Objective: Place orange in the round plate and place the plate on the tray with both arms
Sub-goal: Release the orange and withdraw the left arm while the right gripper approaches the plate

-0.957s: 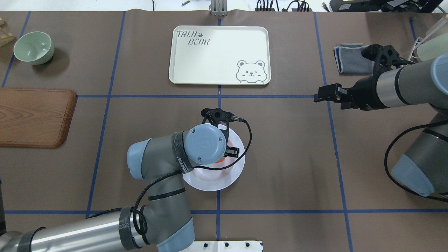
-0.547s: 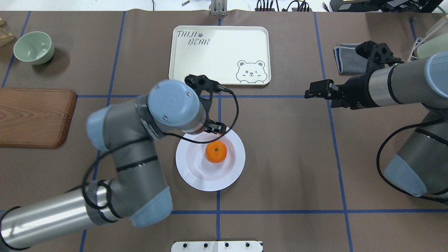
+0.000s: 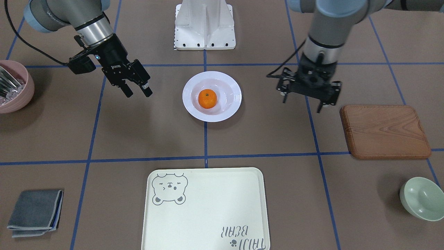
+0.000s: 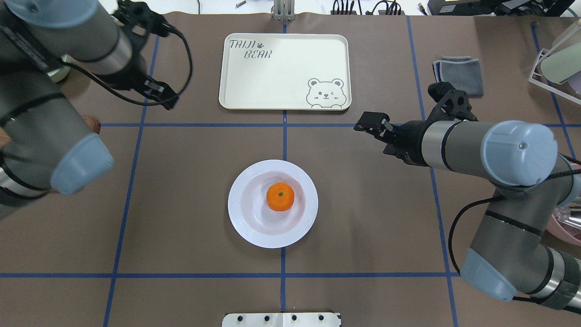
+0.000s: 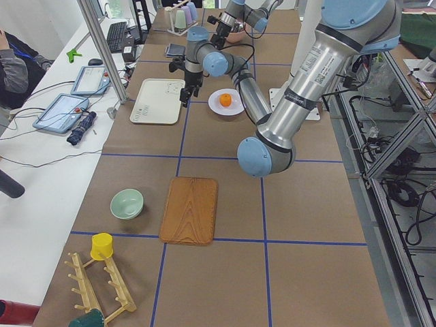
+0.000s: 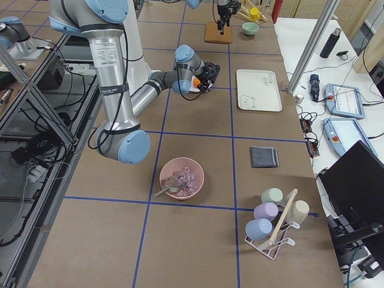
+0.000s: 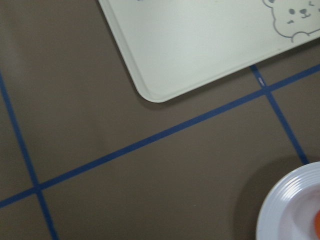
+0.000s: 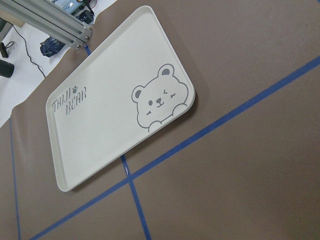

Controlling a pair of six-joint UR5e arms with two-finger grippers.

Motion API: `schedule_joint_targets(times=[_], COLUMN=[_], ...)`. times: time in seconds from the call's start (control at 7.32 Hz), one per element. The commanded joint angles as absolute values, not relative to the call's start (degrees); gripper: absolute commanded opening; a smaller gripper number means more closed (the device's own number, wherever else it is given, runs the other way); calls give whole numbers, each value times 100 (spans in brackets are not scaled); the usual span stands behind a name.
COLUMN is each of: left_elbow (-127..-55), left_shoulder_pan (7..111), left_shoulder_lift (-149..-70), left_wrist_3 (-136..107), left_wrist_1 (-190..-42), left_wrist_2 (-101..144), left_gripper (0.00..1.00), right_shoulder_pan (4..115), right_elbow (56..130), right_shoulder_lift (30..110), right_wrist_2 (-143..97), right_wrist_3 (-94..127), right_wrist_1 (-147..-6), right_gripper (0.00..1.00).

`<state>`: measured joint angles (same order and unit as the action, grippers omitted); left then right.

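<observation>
1. Overhead exterior view, orange (image 4: 280,196): lies in the well of the round plate (image 4: 247,227), a little off centre. The first half of the task is judged done.
2. Round plate: flat on the worktop (image 4: 363,227), with neither arm touching it.
3. Tray (image 4: 281,72): beyond the plate on the side away from the robot, well apart from it, with a blue tape line between them. Its surface is bare, so there is room for the plate.
4. Left pincer (image 3: 301,104): to one side of the plate, towards the wooden board (image 3: 383,131), and not touching the plate. Its fingers are spread wide and hold nothing.
5. Right pincer (image 3: 138,93): on the opposite side of the plate, near but apart. Its fingers are spread wide with nothing between them.
6. Judgement: the pincers flank the plate, which suits a two-sided lift by the rim. Each would need to come in and down to the rim. The rim is glossy, and the loose orange may roll if the plate tilts.
</observation>
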<state>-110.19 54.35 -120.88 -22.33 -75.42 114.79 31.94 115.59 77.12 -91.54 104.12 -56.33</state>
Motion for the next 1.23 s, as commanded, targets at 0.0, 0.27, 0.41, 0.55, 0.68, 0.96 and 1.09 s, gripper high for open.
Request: schedule_joint_targets(times=[0.0,0.27,0.41,0.55,0.68,0.96,1.09], left_elbow=[-10777,-9952,-9610,-9424,-9335,-8905,-8799], left_shoulder_pan=[6772,8203,8635,8892,9008,9316,9343], left_shoulder_lift=[-10993,-10471,-10424,-10346,-10223,-10021,-9985], left_wrist_3=[-135,1088,1107,1273,1501,1494,1477], left_wrist_1=[-7462,-8093,-8199,-8200,-8191,-8200,-8209], left_wrist_2=[12032,12652,12900,13042,13043,13568,13588], left_gripper=[99,99,99,99,99,99,99], right_shoulder_pan=[2683,2208,1902,1498,1068,355,238], right_elbow=[11601,11724,11829,11926,11918,11665,11411], right_shoulder_lift=[7690,7690,7699,7708,7725,7691,7664], right_wrist_2=[-8502,-7939,-7545,-7028,-6492,-5681,-5678], right_wrist_3=[11089,11397,11469,11470,11739,12407,12567], right_wrist_1=[-5301,-5300,-5300,-5300,-5291,-5291,-5274], right_gripper=[100,100,100,100,100,100,99])
